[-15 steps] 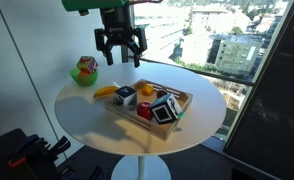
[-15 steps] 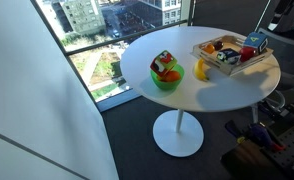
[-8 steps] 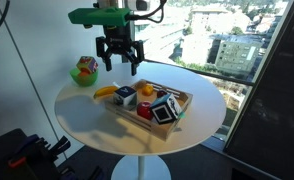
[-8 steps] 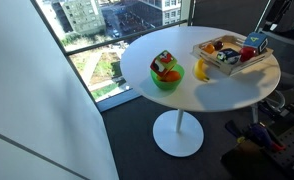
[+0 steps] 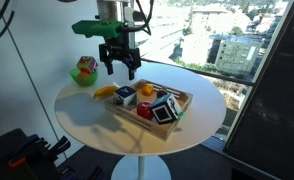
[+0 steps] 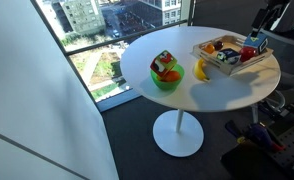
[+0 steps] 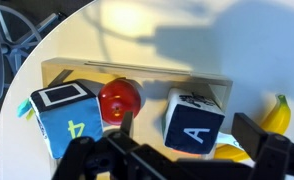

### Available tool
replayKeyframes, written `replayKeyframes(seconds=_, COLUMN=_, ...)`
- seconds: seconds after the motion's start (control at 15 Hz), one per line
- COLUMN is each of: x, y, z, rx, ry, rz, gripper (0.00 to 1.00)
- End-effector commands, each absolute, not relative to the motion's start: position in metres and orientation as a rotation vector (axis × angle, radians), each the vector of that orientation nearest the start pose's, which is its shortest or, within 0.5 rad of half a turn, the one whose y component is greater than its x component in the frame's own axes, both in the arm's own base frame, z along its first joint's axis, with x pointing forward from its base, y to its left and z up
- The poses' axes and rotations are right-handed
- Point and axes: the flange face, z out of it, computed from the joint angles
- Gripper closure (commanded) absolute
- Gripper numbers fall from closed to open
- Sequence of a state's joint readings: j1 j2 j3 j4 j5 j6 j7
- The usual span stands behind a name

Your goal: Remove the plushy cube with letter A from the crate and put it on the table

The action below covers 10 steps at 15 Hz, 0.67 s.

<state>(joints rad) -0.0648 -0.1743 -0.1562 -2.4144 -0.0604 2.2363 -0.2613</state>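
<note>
Wrist view: the surface (image 7: 237,40) is shown beyond the crate (image 7: 137,72). Inside the crate, beside its long wall, the plushy cube with letter A (image 7: 195,125) is seen. It is judged soft and light, best pinched across opposite sides. The gripper (image 5: 119,70), over the crate in an exterior view, is spread open. The cube's lower edge is hidden.

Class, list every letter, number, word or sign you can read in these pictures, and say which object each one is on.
"A": white letter on the dark face of the plushy cube, which sits in the crate, seen in the wrist view.
"4": yellow-green numeral, tilted, on the blue face of the larger cube in the same crate.
Nothing else can be read. In both exterior views any print is too small to make out.
</note>
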Motion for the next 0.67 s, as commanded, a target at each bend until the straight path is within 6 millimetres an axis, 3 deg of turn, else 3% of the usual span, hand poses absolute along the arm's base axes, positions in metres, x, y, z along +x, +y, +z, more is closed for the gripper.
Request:
replayKeyframes(seconds=0.0, x=0.4587, y=-0.0944, z=0.3747, rx=-3.168, ry=-0.041, rz=-0.019, gripper=0.0)
replayKeyframes(seconds=0.6, x=0.4596, y=-0.0933, z=0.3735, rx=-3.166, ry=-0.064, rz=0.007, gripper=0.0)
